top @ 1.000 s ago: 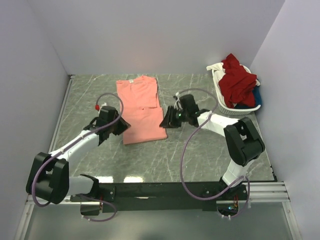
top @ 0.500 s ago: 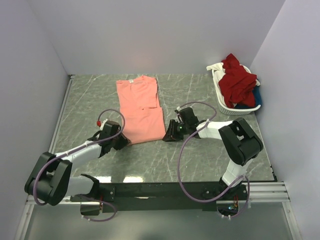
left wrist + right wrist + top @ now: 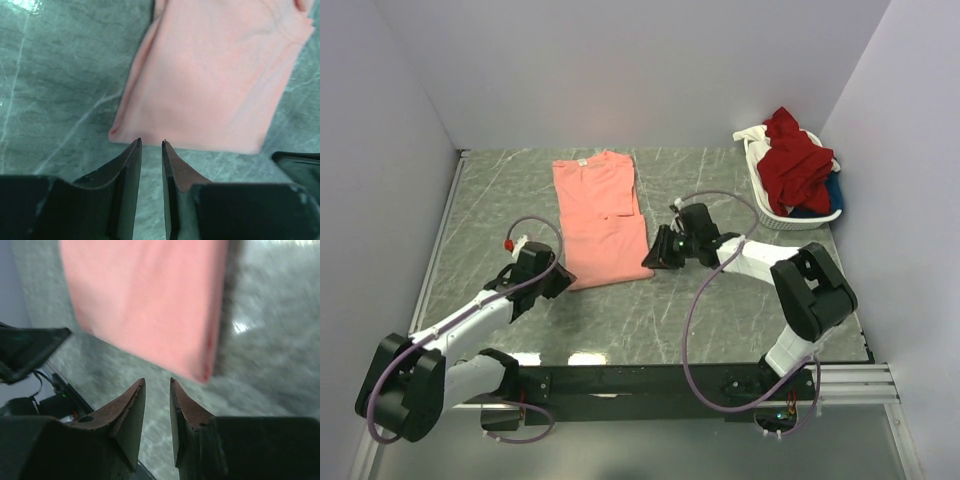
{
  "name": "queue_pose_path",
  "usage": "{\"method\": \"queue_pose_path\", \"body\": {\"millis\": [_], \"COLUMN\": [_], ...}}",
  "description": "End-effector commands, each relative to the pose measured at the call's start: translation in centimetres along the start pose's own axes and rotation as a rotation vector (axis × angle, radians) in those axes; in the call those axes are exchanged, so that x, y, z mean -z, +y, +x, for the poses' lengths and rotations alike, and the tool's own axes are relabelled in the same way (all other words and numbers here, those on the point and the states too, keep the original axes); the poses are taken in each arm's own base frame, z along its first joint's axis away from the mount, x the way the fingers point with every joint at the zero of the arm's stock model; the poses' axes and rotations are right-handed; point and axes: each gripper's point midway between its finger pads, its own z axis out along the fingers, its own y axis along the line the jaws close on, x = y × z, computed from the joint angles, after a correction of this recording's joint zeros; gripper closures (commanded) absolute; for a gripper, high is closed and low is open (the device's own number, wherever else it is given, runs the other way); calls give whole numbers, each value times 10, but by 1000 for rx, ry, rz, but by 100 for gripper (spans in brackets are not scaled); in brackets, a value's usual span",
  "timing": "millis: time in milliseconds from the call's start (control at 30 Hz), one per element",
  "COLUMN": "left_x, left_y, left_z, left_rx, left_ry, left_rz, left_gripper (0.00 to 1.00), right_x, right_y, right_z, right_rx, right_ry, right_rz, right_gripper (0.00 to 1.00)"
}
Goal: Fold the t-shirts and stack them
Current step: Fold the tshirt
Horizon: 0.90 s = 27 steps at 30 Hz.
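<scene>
Left gripper (image 3: 558, 280) sits low over the table (image 3: 720, 300) in the top view, its tips just at the near left corner of the pink shirt (image 3: 603, 215). The right gripper (image 3: 653, 257) is at the shirt's near right corner. The pink shirt lies flat (a long, narrow strip, neck label at the far end) left of the table's middle. A basket (image 3: 757, 205) stands in the far right corner, with a red shirt (image 3: 795, 160) heaped on top, a white shirt (image 3: 752, 133) over its far rim and a blue shirt (image 3: 830, 195) at its right side.

From the left wrist, the left gripper (image 3: 150, 143) has its jaws slightly parted with nothing between them; the tips are just short of the pink shirt's (image 3: 215, 75) near edge, close to its left corner.

From the right wrist (a blurred picture), the right gripper (image 3: 157, 381) also shows a narrow gap that pinches nothing. The pink shirt's (image 3: 145, 305) corner lies just beyond the tips, apart from them.
</scene>
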Motion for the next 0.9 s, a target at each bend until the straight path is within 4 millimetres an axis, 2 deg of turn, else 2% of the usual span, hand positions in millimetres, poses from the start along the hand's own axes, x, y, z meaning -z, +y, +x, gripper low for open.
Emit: {"method": "queue_pose_path", "body": {"millis": [0, 67, 167, 200, 300, 400, 500, 667, 867], "left_x": [-7, -11, -15, -15, -11, -5, 1, 4, 1], "left_y": [-5, 0, 8, 10, 14, 17, 21, 31, 28], "left_z": [-10, -10, -6, -6, -8, -10, -7, 3, 12], "left_rx": [-20, -20, -18, -18, -11, -2, 0, 5, -12], "left_ry": [-31, -31, -18, -18, -32, -43, -41, -22, 11], "left_rz": [-24, -42, -68, -72, -82, -82, -80, -67, -19], "left_gripper": [72, 72, 73, 73, 73, 72, 71, 59, 50], "right_x": [-10, -18, -31, -34, -35, -29, -16, 6, 17], "right_y": [16, 10, -7, -17, -35, -44, -44, -35, -38], "right_z": [-22, -21, -15, -7, 7, 16, 16, 11, 13], "right_rx": [18, 12, -3, -15, -37, -54, -50, -21, -22], "right_ry": [-38, -21, 2, 19, 37, 40, 14, -40, -76], "right_rz": [-15, 0, 37, 56, 81, 87, 84, 80, 94], "right_gripper": [67, 67, 68, 68, 68, 68, 68, 64, 57]}}
